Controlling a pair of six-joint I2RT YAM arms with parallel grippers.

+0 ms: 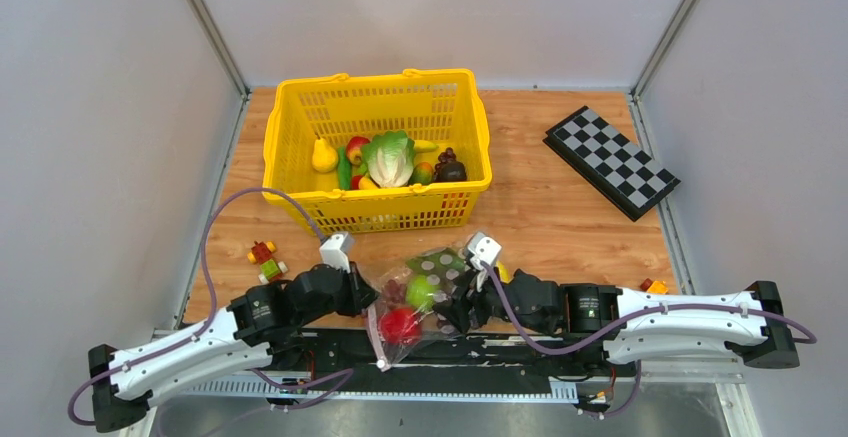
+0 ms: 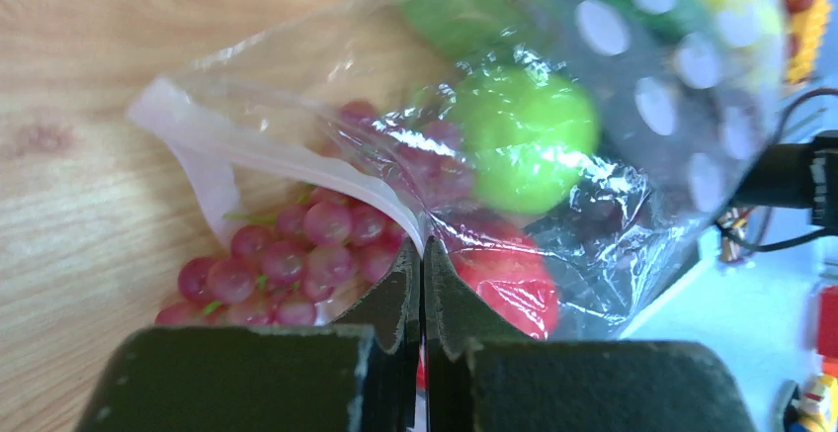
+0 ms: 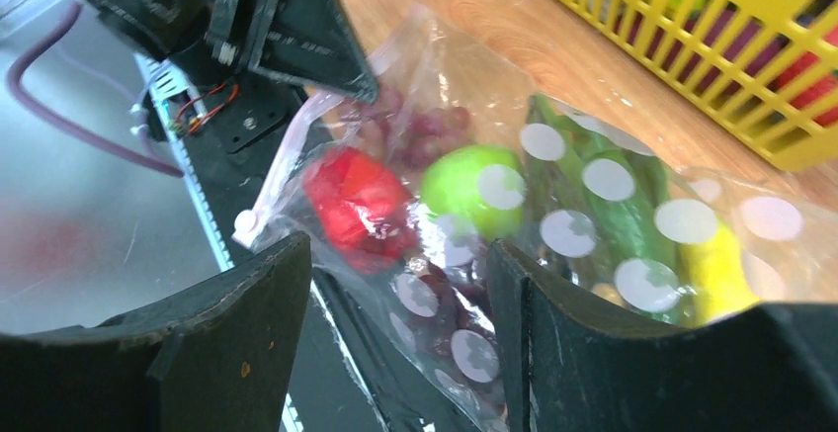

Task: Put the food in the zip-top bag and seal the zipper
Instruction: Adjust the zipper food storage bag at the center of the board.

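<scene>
Tabletop (image 1: 560,219), left fingers (image 2: 397,299) pinching zipper (image 2: 287,163), right fingers (image 3: 252,318) straddling bag (image 3: 583,216)

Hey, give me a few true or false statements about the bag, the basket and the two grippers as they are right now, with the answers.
1. The left gripper is clamped on the zipper of the zip-top bag. True.
2. The right gripper is shut. False: its jaws stand wide open.
3. A green apple is inside the bag. True.
4. The yellow basket is empty. False: it holds leafy greens and other food.
5. The checkerboard lies left of the basket. False: in the top view it lies to the basket's right.
</scene>
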